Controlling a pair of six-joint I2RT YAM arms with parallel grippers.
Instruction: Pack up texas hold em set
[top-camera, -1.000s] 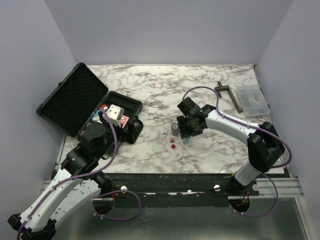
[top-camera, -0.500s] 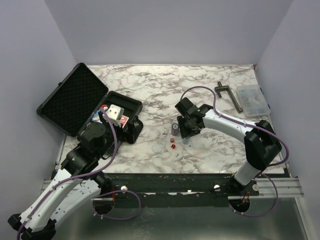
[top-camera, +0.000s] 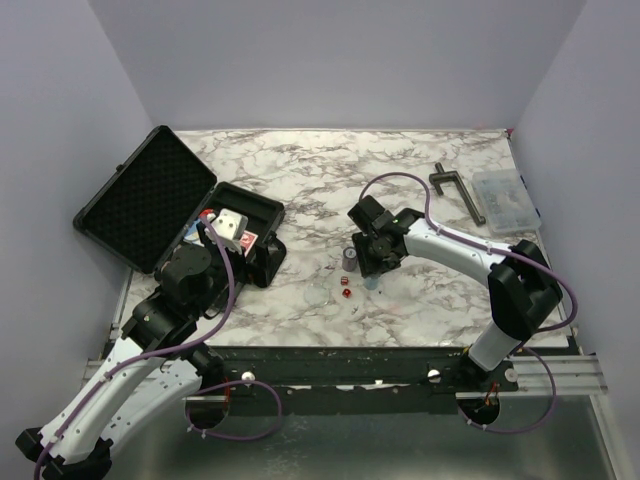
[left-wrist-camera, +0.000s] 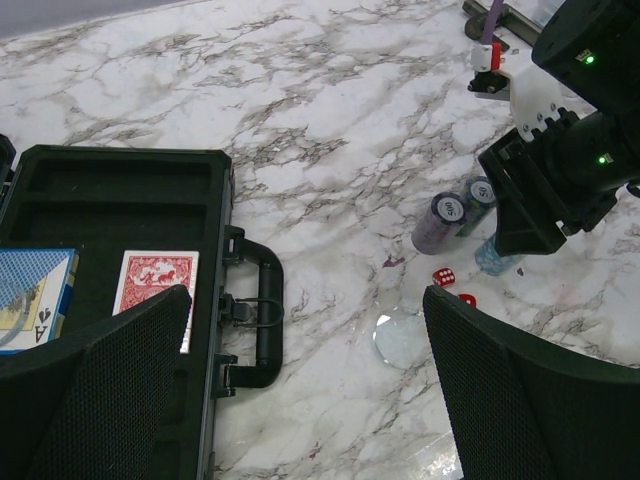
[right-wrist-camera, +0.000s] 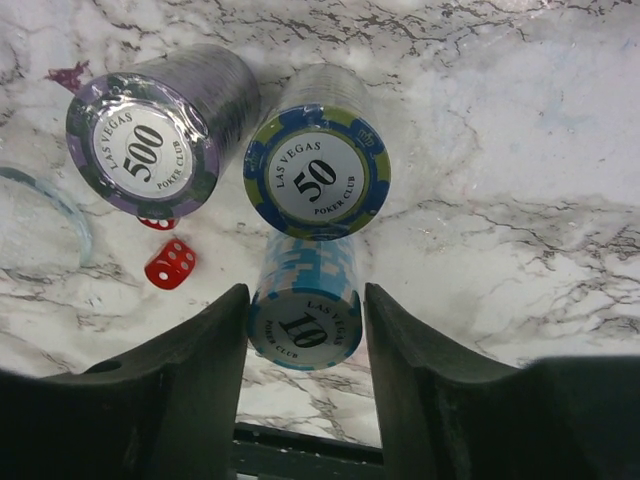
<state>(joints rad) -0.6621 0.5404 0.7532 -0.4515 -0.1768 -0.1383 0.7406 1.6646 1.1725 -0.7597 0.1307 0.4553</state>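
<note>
The marbled counter (top-camera: 400, 170), walled in pale lilac, carries the open case (top-camera: 150, 200) by its left edge, and the left gripper (left-wrist-camera: 307, 300) hovers there, wide and empty. Toward the middle of the near edge, the right gripper (right-wrist-camera: 305, 300) has its fingers on both sides of the upright pale-blue chip stack (right-wrist-camera: 305, 325). The 50 stack (right-wrist-camera: 317, 172), 500 stack (right-wrist-camera: 143, 145) and red dice (right-wrist-camera: 170, 263) stand just beyond it, and the case is well apart to its left.

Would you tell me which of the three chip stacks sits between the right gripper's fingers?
The light-blue 10 stack, flanked by both fingers. The blue-and-yellow 50 stack and the purple 500 stack stand beyond the fingertips, outside them.
</note>
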